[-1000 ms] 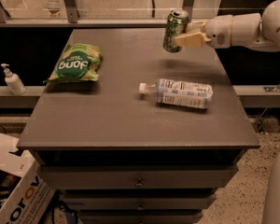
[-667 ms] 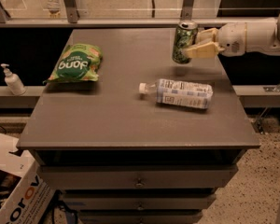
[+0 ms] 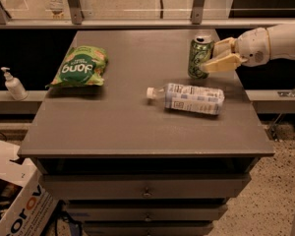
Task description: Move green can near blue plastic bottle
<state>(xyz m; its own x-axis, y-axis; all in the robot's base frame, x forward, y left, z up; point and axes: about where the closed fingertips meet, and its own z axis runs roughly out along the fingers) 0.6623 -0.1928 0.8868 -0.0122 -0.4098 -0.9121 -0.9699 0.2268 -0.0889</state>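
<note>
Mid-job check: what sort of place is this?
Likely a lab or workshop: grey drawer cabinet, cardboard box on speckled floor, pump bottle on a ledge. The claw holds the green can at the cabinet's right rear.

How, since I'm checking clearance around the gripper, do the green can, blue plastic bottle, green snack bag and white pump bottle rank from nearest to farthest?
The gripper is at the table's right rear.
1. green can: between its fingers.
2. blue plastic bottle: lying just in front.
3. green snack bag: table's left rear.
4. white pump bottle: far left, off the table.
</note>
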